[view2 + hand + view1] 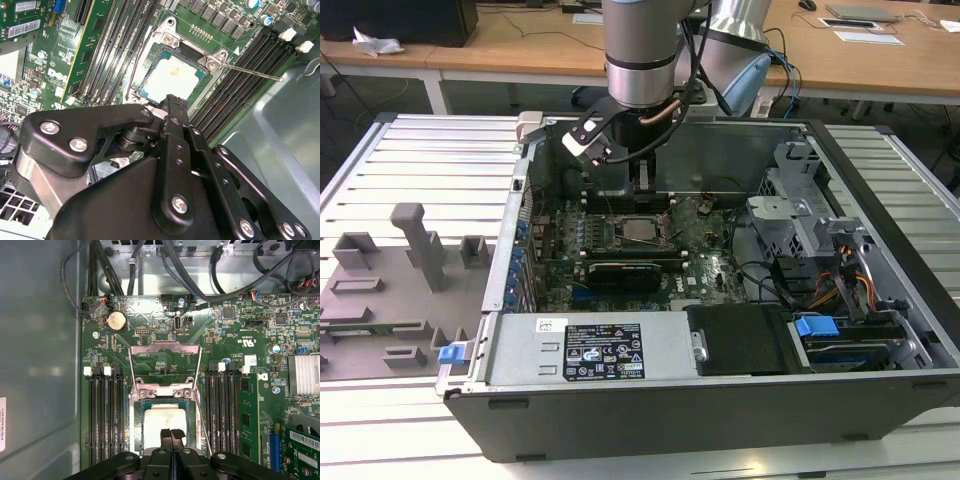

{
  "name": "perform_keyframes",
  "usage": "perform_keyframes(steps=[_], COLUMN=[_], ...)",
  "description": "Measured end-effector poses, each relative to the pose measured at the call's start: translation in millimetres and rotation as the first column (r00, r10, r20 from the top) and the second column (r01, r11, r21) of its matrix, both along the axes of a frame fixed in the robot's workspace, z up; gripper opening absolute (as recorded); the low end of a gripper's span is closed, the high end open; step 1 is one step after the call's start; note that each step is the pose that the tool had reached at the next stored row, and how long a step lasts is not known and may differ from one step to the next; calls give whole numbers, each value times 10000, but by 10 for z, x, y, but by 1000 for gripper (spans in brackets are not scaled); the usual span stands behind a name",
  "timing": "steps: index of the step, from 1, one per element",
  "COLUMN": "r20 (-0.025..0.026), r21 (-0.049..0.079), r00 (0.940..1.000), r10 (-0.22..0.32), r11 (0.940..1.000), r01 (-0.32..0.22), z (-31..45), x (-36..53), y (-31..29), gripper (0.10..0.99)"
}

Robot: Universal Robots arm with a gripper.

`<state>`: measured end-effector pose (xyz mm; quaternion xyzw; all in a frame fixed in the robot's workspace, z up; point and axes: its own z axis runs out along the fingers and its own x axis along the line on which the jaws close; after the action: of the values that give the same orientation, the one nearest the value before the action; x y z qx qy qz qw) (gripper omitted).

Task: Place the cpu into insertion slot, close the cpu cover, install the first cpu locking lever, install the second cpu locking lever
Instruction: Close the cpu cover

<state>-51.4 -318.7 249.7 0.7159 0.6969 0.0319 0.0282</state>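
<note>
- Exterior view, far left: a slatted metal counter (420,150) carries a flat grey plate of upright grey fixture blocks (415,240).
- Behind it, wooden desks (500,45) run across the back of the room, with a crumpled white scrap (375,42) on the left one.
- An open computer case (720,410) lies on the counter just beside the blocks. It has a blue latch (451,352) at its near left corner and a silver power supply (520,350) along its front.
- At the middle, the arm (640,50) reaches down into the case over the green motherboard (710,240).
- In the first wrist view the tool (172,434) has its two fingertips pressed together with nothing between them. It sits directly over the cpu (162,417).
- The cpu lies flat inside the insertion slot (134,425), its pale top showing.
- The cpu cover (165,346) is swung open, away from the slot, with the board visible through its cut-out.
- Black memory slots (105,415) flank the socket on both sides.
- In the second wrist view a thin locking lever (250,71) sticks out free from the socket's corner.
- On the exterior view's right, a grey drive cage (800,215) and coloured cables (840,280) fill that end of the case, with a blue tab (815,327) near the front.
- Papers (868,37) lie on the back right desk.
</note>
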Motion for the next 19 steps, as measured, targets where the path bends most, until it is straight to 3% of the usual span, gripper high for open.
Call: perform_keyframes(steps=[5, 11, 19], r20=[-3, 0, -15], r21=[-5, -1, -1], r00=[10000, 10000, 10000], r10=[0, -1, 0], r11=[10000, 10000, 10000], r01=[0, 1, 0], z=[11, 135, 138], x=[0, 0, 68], y=[0, 0, 0], gripper=[106, 106, 106])
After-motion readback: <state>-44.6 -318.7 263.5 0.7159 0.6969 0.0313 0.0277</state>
